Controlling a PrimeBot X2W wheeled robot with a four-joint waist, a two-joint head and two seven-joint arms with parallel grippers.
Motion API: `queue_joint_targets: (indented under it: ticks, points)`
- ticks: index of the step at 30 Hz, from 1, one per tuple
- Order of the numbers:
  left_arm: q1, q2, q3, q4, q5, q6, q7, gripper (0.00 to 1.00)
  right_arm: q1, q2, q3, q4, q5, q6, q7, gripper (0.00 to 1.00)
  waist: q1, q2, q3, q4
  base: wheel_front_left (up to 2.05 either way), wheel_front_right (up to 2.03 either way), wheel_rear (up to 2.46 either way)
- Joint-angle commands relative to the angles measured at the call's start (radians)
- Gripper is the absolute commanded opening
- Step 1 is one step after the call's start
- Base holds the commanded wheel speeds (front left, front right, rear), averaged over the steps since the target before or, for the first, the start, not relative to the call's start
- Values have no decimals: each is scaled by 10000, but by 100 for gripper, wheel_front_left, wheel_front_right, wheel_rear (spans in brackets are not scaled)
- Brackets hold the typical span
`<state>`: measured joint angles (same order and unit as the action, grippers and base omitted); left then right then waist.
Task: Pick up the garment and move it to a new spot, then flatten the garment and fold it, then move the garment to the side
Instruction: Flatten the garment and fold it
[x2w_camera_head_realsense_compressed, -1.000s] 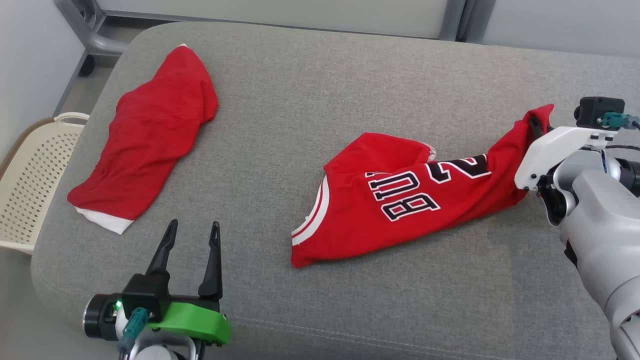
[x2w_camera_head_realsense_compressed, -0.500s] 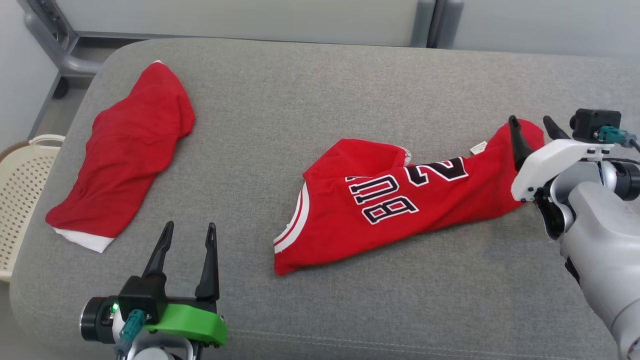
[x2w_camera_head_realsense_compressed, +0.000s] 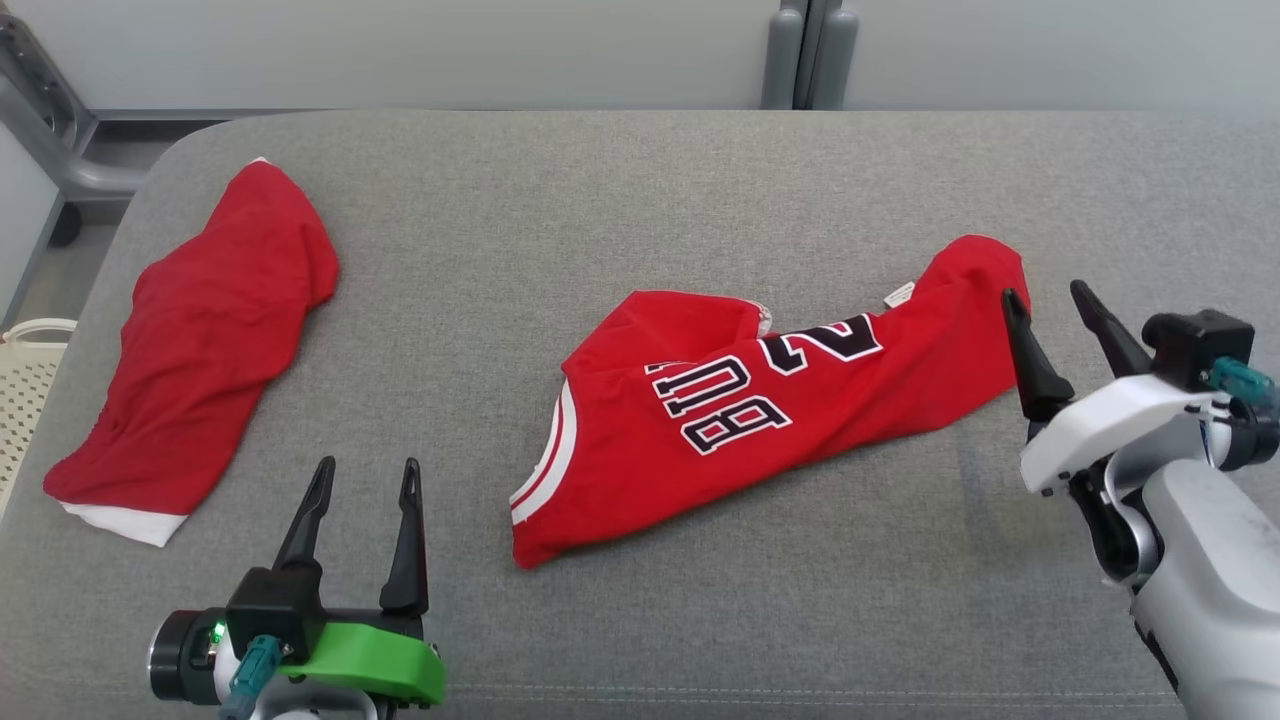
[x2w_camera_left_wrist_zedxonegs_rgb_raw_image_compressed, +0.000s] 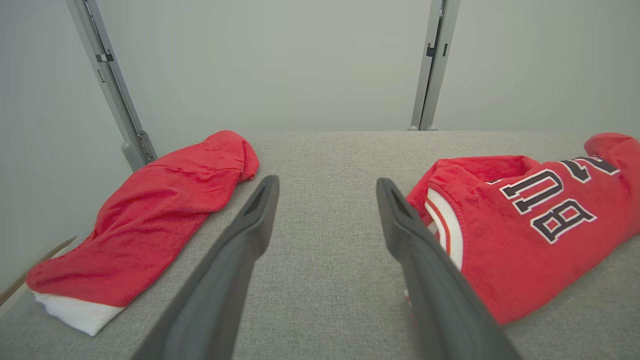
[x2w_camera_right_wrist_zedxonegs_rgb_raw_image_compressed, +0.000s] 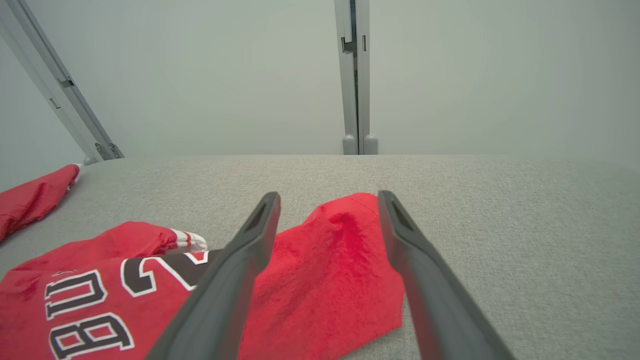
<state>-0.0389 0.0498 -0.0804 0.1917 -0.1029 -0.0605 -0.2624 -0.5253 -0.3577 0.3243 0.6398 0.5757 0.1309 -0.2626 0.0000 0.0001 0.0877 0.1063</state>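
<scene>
cream basket (x2w_camera_head_realsense_compressed: 20, 392) far left, contents hidden. numbered jersey (x2w_camera_head_realsense_compressed: 760, 400) mid-right on grey cushion (x2w_camera_head_realsense_compressed: 600, 200). l + r jaws wide, empty.

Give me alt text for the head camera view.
A crumpled red jersey with black lettering lies on a grey padded surface, the open right pincer at its right end. Another red garment lies far left, the open left pincer at lower left.
</scene>
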Motion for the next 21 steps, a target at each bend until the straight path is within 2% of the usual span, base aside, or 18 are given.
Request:
queue_joint_targets:
  ticks: [1, 16, 21]
  points:
    - [98, 16, 43, -49, 90, 67, -28, 100, 498, 77, -204, -435, -241, -3, -31, 100, 0, -1, -75, -111, 0, 0, 0]
    - [363, 17, 261, -71, 132, -25, -28, 100, 3493, 944, -2191, -4058, -1889, -3, -33, 100, 0, -1, -418, -504, 0, 0, 0]
    - [497, 17, 366, -31, 163, -43, -28, 100, 4283, 1352, -2812, -4779, -2310, -3, -35, 100, 0, -1, -573, -582, 0, 0, 0]
